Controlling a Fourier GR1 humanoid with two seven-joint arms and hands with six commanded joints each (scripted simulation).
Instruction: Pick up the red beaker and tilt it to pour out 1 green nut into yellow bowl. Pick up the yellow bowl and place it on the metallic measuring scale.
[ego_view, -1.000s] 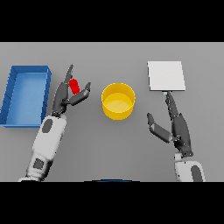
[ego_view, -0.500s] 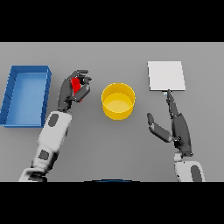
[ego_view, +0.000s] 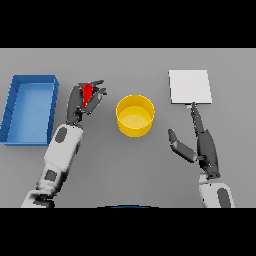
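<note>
Left hand (ego_view: 82, 100) grasping the red beaker (ego_view: 87, 93), held left of the yellow bowl (ego_view: 135, 115) and right of the blue tray (ego_view: 29, 110). Right hand (ego_view: 197, 140), fingers released, lies near the metallic scale (ego_view: 189, 86).

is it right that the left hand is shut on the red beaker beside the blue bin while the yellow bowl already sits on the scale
Not quite. The left hand is shut on the red beaker beside the blue bin, but the head view shows the yellow bowl on the table, apart from the metallic scale, not on it.
</note>
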